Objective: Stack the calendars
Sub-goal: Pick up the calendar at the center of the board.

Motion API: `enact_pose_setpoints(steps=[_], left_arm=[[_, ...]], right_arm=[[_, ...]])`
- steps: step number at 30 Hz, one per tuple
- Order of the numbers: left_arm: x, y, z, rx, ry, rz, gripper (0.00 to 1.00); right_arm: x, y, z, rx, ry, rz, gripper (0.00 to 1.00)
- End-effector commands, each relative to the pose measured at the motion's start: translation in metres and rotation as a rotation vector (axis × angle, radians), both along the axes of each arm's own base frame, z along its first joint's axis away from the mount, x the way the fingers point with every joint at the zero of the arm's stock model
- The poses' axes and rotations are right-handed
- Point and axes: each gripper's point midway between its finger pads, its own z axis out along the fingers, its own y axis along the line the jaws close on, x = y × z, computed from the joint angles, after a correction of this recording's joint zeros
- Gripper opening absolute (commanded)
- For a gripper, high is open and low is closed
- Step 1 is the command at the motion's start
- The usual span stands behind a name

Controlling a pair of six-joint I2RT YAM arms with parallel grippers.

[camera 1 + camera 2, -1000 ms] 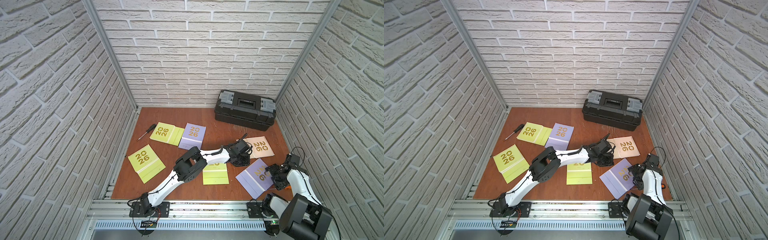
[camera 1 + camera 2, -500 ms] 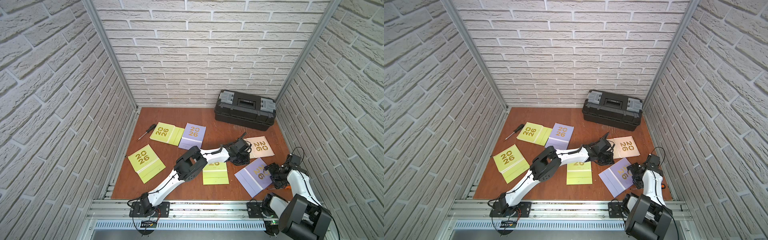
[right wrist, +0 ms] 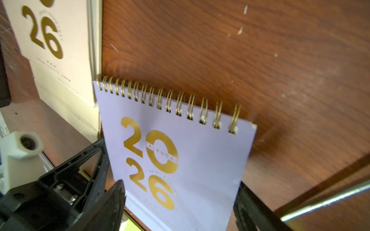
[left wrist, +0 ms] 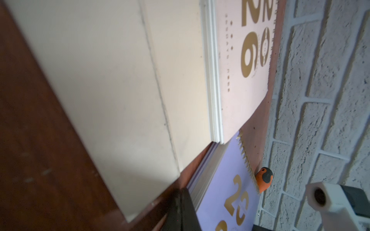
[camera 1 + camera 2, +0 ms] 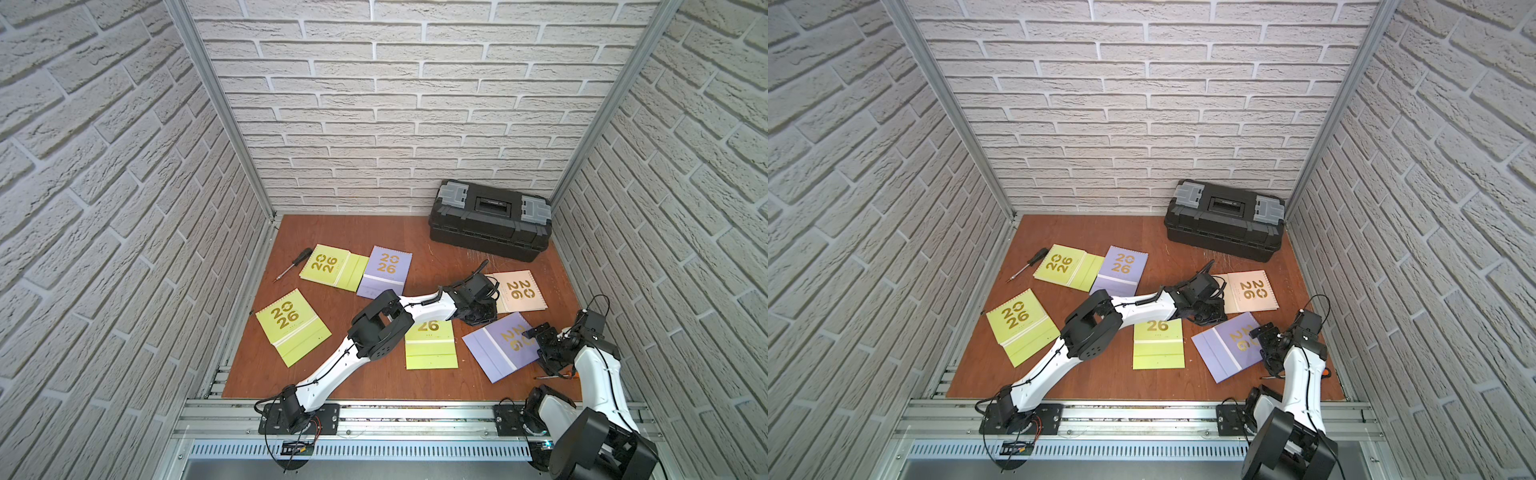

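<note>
Sliding inward with our right gripper, the lavender calendar now lies just beside the beige calendar. We straddle its side edges, spiral pointing away; our left gripper, clenched empty, rests beside the beige one.

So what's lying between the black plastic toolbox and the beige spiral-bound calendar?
Nothing; just bare brown wooden tabletop separates the toolbox and beige calendar, in both top views.

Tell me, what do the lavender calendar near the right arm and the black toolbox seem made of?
Lavender calendar: likely matte card, with shiny gold wire rings and foil-like numerals. Black toolbox: probably moulded plastic, dull, ribbed, with grey latches.
</note>
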Motion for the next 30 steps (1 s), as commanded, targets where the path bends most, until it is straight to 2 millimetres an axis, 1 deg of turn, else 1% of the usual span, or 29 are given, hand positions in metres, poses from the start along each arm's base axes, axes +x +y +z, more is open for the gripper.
enact_pose_setpoints(steps=[1,6,9,11,13,17,22,26,30], left_arm=[[-0.036,-0.005,-0.029,0.034,0.081,-0.076,0.0],[-0.033,-0.002,-0.028,0.042,0.077,-0.068,0.0],[-0.029,0.004,-0.027,0.052,0.064,-0.059,0.0],[-0.026,0.006,-0.025,0.052,0.058,-0.053,0.0],[-0.024,0.01,-0.024,0.055,0.056,-0.047,0.0],[-0.018,0.013,-0.017,0.048,0.042,-0.036,0.0],[-0.013,0.014,-0.011,0.042,0.03,-0.03,0.0],[-0.011,0.013,-0.007,0.035,0.026,-0.029,0.0],[-0.007,0.013,0.001,0.031,0.012,-0.029,0.0]], right_arm=[[0.037,0.014,0.045,0.076,-0.231,0.075,0.82],[0.039,0.015,0.057,0.071,-0.257,0.084,0.8],[0.038,0.016,0.058,0.074,-0.258,0.081,0.77],[0.037,0.016,0.058,0.071,-0.254,0.079,0.72],[0.033,0.014,0.055,0.052,-0.232,0.073,0.66],[0.023,0.011,0.045,0.023,-0.177,0.067,0.54],[0.018,0.011,0.036,0.034,-0.135,0.062,0.38],[0.016,0.01,0.038,0.017,-0.131,0.067,0.29],[0.016,0.009,0.043,0.001,-0.137,0.072,0.16]])
